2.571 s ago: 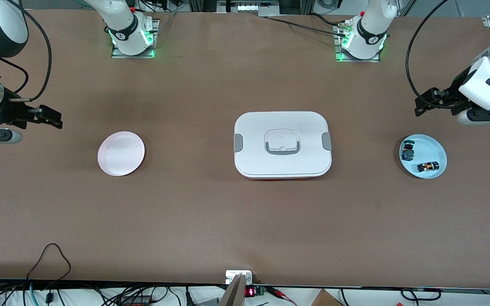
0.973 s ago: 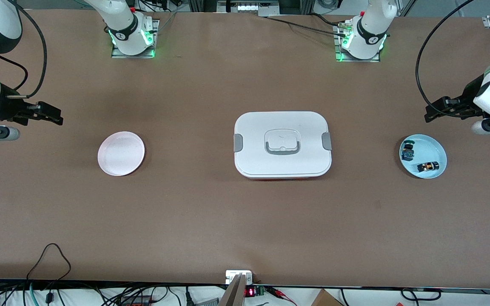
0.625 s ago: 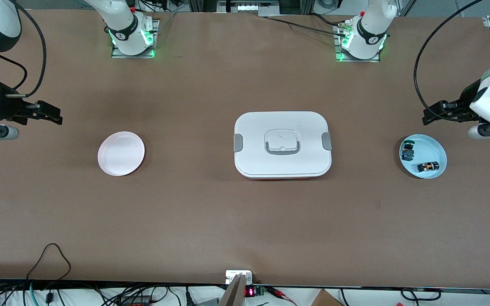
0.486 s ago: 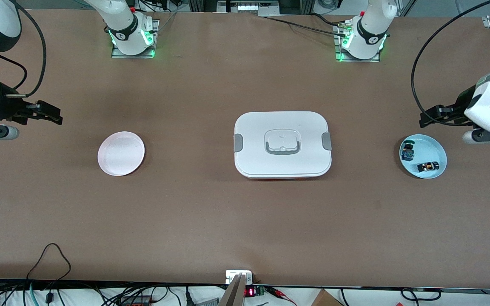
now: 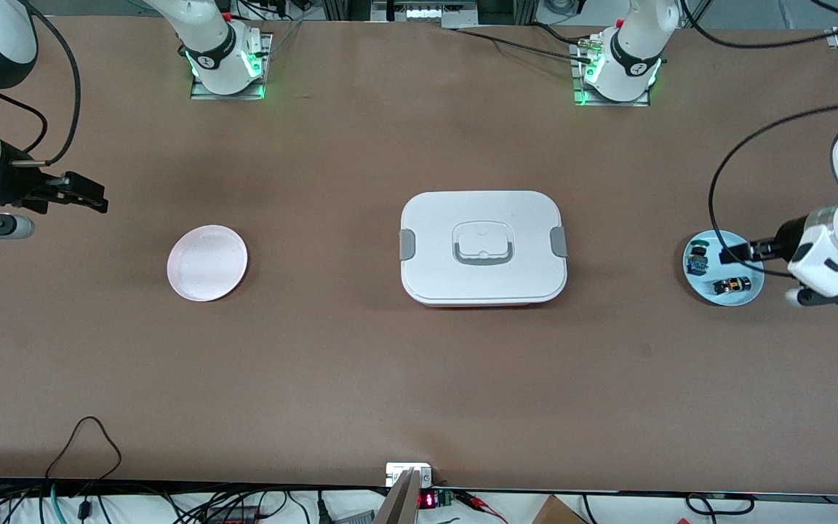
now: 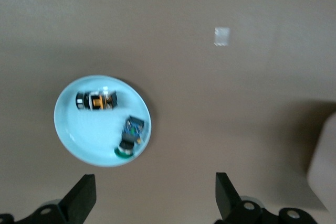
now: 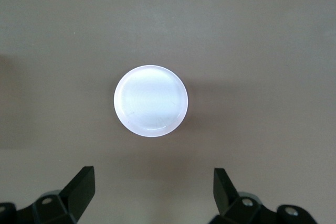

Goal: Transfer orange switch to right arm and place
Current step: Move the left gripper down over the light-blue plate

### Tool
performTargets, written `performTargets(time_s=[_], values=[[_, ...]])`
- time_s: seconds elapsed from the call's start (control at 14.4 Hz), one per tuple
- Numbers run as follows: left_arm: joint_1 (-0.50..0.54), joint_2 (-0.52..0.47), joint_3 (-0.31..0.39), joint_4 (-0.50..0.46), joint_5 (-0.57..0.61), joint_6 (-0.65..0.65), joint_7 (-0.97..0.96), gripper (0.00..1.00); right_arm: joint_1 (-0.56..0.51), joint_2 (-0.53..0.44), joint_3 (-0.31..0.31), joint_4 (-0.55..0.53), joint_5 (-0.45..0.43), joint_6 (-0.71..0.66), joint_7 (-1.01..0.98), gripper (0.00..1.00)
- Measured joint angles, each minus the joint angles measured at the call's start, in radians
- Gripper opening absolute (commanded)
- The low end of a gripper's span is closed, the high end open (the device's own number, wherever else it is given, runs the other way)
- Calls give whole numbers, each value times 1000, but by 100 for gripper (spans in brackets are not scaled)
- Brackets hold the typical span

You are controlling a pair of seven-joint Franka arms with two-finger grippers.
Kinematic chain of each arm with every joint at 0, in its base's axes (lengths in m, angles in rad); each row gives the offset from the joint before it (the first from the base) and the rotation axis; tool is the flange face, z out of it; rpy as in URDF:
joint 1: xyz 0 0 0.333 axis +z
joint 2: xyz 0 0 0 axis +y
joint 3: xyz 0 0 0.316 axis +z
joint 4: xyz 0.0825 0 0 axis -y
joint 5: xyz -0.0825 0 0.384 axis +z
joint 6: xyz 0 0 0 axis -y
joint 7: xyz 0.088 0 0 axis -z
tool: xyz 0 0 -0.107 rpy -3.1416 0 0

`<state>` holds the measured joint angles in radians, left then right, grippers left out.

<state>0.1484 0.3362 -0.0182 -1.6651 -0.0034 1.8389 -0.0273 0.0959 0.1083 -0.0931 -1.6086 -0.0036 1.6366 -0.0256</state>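
Note:
The orange switch (image 5: 730,284) lies on a light blue plate (image 5: 695,290) toward the left arm's end of the table, beside a similar part with a blue-green top (image 5: 697,260). My left gripper (image 5: 733,253) hangs over the plate, open and empty. In the left wrist view the orange switch (image 6: 96,100) lies on the plate (image 6: 79,135), apart from the open left gripper (image 6: 154,195). My right gripper (image 5: 86,197) waits open and empty in the air toward the right arm's end of the table; its wrist view shows it (image 7: 152,187) wide open.
An empty pale pink plate (image 5: 207,263) lies toward the right arm's end and shows in the right wrist view (image 7: 150,101). A white lidded box (image 5: 483,247) stands at the table's middle. Cables lie along the table's front edge.
My left arm has swung its gripper from above the table at its end to over the blue plate. The right arm has barely moved.

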Motion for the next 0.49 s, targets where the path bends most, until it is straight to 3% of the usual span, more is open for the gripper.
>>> performTargets(time_s=[0.35,0.49], values=[[85,63,2,-152,0,346,135,100,0,0,1,0,0,0,0,100],[101,70,2,-217,0,429,138,100,0,0,1,0,0,0,0,100]])
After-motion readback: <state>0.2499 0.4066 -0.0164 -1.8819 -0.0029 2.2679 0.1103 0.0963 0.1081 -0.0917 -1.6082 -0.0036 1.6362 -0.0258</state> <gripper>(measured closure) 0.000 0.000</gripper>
